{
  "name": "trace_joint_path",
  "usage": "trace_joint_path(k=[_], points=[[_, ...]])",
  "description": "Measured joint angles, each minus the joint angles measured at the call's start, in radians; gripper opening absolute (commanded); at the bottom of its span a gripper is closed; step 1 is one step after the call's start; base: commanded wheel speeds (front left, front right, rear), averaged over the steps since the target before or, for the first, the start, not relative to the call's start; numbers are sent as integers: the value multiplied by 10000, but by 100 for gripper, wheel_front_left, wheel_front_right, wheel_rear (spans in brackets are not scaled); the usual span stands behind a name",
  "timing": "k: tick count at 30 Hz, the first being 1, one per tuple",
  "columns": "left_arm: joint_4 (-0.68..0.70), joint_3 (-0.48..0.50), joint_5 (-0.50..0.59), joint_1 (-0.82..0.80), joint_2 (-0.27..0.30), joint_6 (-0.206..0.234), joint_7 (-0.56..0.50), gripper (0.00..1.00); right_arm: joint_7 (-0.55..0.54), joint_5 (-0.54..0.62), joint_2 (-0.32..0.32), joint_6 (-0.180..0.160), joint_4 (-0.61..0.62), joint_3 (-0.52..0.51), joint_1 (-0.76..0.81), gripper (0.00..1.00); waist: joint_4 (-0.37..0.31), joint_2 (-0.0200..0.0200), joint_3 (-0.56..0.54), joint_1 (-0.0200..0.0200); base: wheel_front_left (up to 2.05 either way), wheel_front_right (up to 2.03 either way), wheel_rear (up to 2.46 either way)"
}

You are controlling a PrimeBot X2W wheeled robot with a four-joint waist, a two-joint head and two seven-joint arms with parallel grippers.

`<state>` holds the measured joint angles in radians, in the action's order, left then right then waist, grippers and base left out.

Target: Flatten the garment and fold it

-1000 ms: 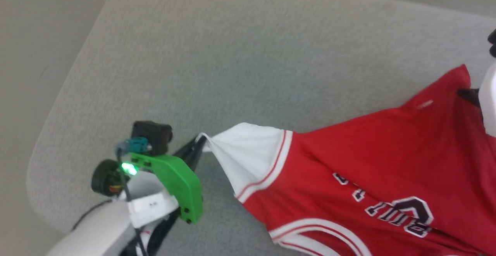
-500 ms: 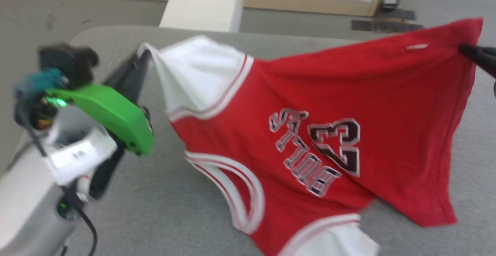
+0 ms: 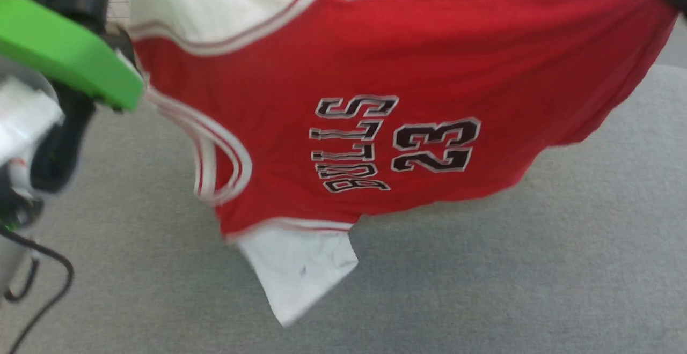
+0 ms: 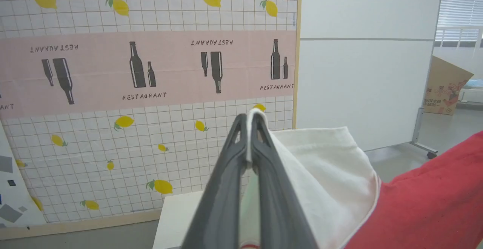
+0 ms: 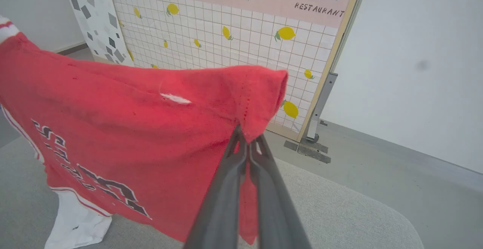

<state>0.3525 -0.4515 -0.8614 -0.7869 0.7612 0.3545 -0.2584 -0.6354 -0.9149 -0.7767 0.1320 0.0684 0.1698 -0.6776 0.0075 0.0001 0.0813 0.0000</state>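
Observation:
The garment (image 3: 386, 75), a red jersey with white sleeves and a black "BULLS 23" print, hangs stretched in the air above the grey table (image 3: 483, 289), print side toward the head camera. My left gripper (image 4: 249, 117) is shut on the edge of one white sleeve (image 4: 320, 173). My right gripper (image 5: 247, 136) is shut on a red hem corner (image 5: 264, 90). In the head view the left arm's green wrist part (image 3: 64, 56) sits at the upper left. The other white sleeve (image 3: 298, 268) dangles lowest, near the table.
A lemon-and-bottle patterned partition (image 4: 151, 90) and a white wall panel (image 4: 366, 60) stand beyond the table. A cardboard box (image 4: 445, 86) is on the floor at the far right. A pale block (image 4: 177, 219) sits below the partition.
Both grippers have lifted the garment from lying on the table to hanging spread in the air. The head camera has tilted up with it.

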Motion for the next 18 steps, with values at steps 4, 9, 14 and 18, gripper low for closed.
trace_joint_path(k=[4,9,14,18], points=[[-562,15,-21,-1118,-84,-430,-284,0,96,167,130,0,-25,-111,-680,0,-168,0,341,0,0,0,0],[-1816,-159,36,-3090,-270,-1212,-767,0,393,625,318,0,-487,88,-2037,0,-301,0,1100,0,0,0,0],[-3676,-284,303,-5467,-759,-1910,-1035,0,1060,1168,593,0,-1492,782,-4004,0,-396,0,2085,0,0,0,0],[-5335,-522,807,-7492,-1218,-2460,-1095,0,1835,1609,966,0,-2826,1392,-5925,0,-503,0,2952,1,0,0,0]])
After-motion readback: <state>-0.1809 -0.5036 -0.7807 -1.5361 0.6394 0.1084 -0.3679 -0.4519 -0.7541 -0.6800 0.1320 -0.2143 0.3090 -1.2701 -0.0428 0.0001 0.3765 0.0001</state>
